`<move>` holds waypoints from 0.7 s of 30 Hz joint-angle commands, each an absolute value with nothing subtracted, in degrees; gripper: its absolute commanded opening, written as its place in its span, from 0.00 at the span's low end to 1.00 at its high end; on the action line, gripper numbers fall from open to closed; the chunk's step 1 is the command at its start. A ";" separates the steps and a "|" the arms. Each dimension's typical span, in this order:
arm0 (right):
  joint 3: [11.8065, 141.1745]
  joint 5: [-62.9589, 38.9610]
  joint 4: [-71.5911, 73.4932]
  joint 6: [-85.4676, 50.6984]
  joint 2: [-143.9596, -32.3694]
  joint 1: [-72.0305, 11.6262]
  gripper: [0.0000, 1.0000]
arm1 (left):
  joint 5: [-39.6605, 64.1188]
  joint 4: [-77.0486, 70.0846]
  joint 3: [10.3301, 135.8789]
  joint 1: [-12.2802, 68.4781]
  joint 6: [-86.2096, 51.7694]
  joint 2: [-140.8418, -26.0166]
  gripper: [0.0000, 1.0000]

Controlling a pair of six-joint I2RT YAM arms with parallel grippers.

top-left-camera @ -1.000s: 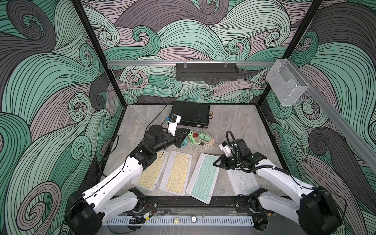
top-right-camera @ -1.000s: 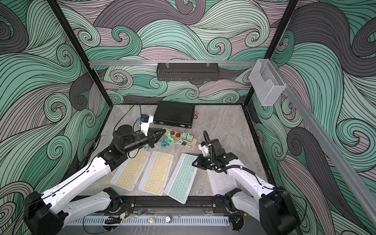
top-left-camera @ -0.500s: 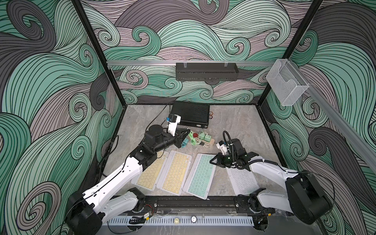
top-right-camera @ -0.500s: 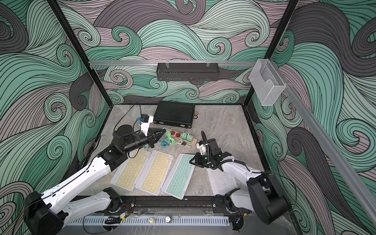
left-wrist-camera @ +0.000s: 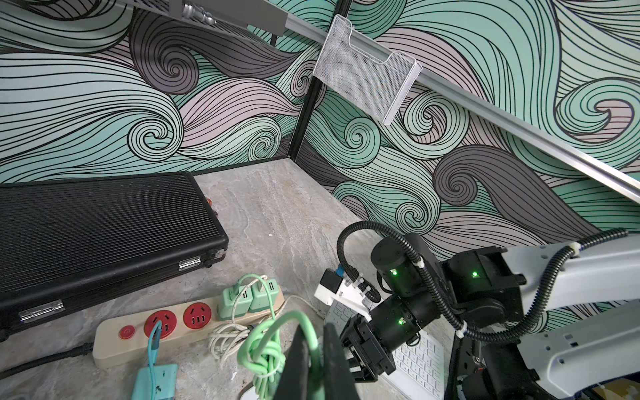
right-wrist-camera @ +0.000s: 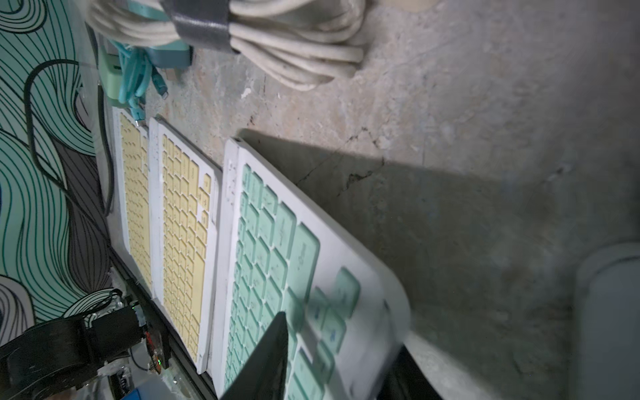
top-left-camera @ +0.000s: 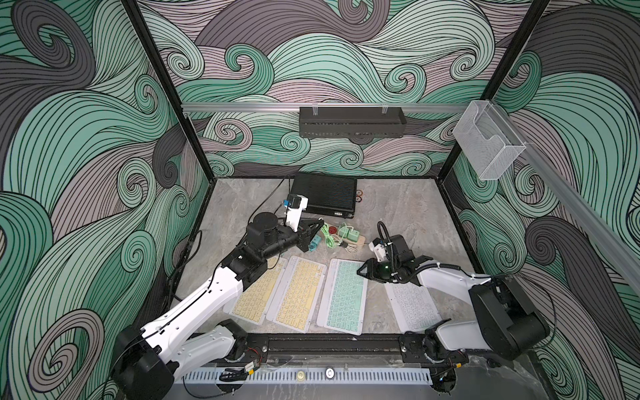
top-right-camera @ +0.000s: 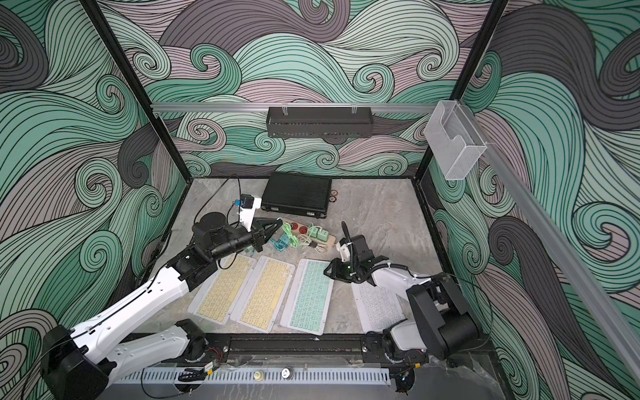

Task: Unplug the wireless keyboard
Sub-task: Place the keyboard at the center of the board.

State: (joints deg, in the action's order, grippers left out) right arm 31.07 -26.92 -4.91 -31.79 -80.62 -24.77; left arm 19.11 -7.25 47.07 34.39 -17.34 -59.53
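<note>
The mint-keyed wireless keyboard (top-left-camera: 344,298) (top-right-camera: 310,299) (right-wrist-camera: 270,242) lies flat beside two yellow ones. My right gripper (top-left-camera: 362,272) (top-right-camera: 327,272) (right-wrist-camera: 339,363) sits at its far right corner, jaws open, with the blurred corner between them. The small port (right-wrist-camera: 238,140) on its far edge shows no plug. My left gripper (top-left-camera: 320,221) (top-right-camera: 277,221) (left-wrist-camera: 313,332) hangs above the power strip (left-wrist-camera: 138,329) (top-left-camera: 358,239), shut on a knotted green cable (left-wrist-camera: 263,349) (top-left-camera: 325,235) that runs to a green charger (left-wrist-camera: 232,301).
Two yellow keyboards (top-left-camera: 258,294) (top-left-camera: 299,296) lie left of the mint one, and a white keyboard (top-left-camera: 414,306) lies under the right arm. A black case (top-left-camera: 323,192) stands at the back. A coiled white cable (right-wrist-camera: 277,41) and a teal cable (left-wrist-camera: 154,346) lie by the strip.
The right gripper carried the mint keyboard left, set it down straight beside the yellow ones, and its jaws opened. The left arm has not moved.
</note>
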 commanded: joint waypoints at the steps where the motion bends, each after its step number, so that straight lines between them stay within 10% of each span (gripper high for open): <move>1: 33.06 -24.54 -3.93 -31.13 -80.90 -24.60 0.45 | 19.78 -8.43 47.55 34.11 -17.18 -59.63 0.00; 21: 45.64 -14.23 -17.39 -24.73 -59.05 -24.55 0.63 | 20.18 -10.29 45.32 34.27 -13.04 -61.44 0.00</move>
